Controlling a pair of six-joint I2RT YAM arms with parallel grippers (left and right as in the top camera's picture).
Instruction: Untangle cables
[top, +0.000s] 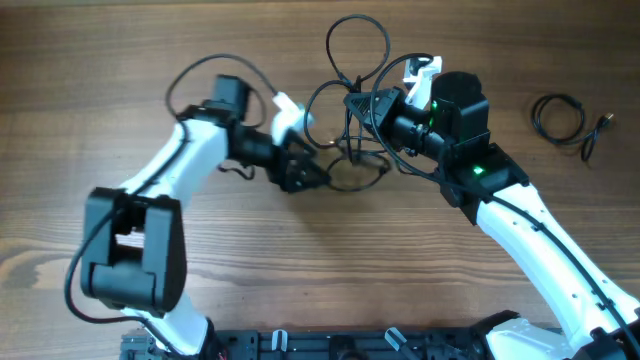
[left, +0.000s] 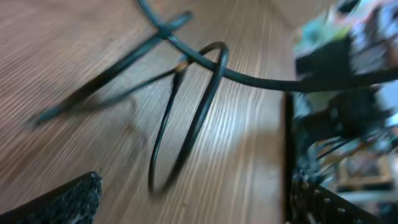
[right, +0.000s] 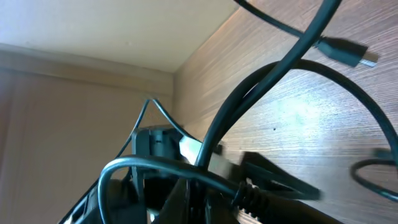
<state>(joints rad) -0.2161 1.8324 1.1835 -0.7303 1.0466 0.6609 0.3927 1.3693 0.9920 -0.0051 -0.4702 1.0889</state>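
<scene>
Foreground: the white-and-black left arm (top: 190, 150) and the white-and-black right arm (top: 540, 225) reach in from the near edge of the brown wood-grain table (top: 300, 280) and meet at its middle.

Left gripper (top: 305, 178): low by the near-left side of the knot. In its wrist view the textured fingers (left: 78, 196) stand wide apart and grip nothing, with a cord loop hanging in the air just ahead.

Right gripper (top: 362, 105): pushed into the knot's right side. Cords cross right over it in its wrist view, and I cannot tell whether it grips one or merely sits under them.

Thin black tangled cables (top: 350, 150): bunched between the two grippers, several loops overlapping. One large loop arcs toward the far edge, and a small plug end (right: 348, 53) hangs free above the wood.

Far right: a thin black coiled cord (top: 560, 115) rests alone, well apart from the knot.

Progress: by my judgement, partway. One cord looks separated already; the central bunch is crossed over itself and has yet to be pulled apart.
</scene>
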